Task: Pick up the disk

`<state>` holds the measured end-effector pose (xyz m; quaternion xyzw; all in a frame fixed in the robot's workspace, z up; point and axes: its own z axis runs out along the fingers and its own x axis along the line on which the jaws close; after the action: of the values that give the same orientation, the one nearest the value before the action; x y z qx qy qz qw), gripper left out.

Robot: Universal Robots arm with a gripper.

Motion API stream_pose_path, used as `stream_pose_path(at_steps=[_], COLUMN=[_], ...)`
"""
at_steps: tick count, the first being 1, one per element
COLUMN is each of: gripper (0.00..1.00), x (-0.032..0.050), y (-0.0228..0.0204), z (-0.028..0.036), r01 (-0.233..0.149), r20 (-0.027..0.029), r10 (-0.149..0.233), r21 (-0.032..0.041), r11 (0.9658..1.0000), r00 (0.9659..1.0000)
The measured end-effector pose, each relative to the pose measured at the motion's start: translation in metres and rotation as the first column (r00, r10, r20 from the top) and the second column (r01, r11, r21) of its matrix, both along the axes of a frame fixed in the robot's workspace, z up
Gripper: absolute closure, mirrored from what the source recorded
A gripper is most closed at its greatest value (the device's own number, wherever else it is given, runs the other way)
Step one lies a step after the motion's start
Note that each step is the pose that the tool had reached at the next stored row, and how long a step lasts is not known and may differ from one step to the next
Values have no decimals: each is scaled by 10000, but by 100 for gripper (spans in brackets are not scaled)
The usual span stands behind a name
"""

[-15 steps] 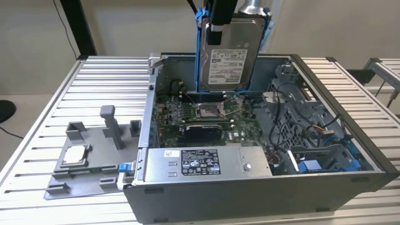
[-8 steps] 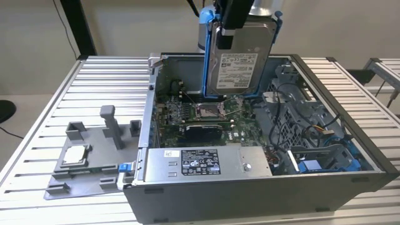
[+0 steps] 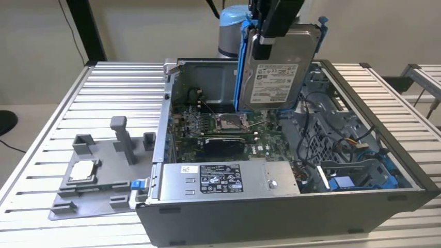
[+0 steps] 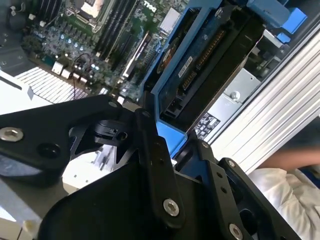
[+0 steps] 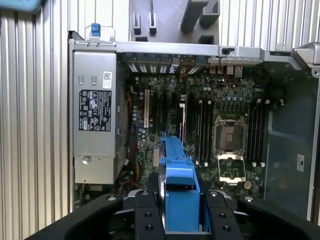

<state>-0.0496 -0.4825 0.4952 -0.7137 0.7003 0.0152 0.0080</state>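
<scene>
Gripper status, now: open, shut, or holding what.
Gripper: shut on the disk, gripping its blue bracket and holding it upright above the open computer case.

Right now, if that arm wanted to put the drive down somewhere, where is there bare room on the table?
The ribbed table lies bare behind the grey fixture, towards the exterior view's left, and again in a strip right of the computer case. Inside the case it is crowded with boards, cables and the power supply. The disk hangs above it in the gripper.
</scene>
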Motion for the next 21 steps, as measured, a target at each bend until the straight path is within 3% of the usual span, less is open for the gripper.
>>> stream_pose_path(at_steps=[6, 12, 21], gripper=[100, 100, 100], x=[134, 245, 255], y=[-97, -167, -177], z=[-2, -5, -7], r01=[0, 0, -1], r20=[-15, -20, -20], r10=[0, 0, 1], r21=[-1, 0, 0], r11=[10000, 10000, 10000], r00=[10000, 10000, 10000])
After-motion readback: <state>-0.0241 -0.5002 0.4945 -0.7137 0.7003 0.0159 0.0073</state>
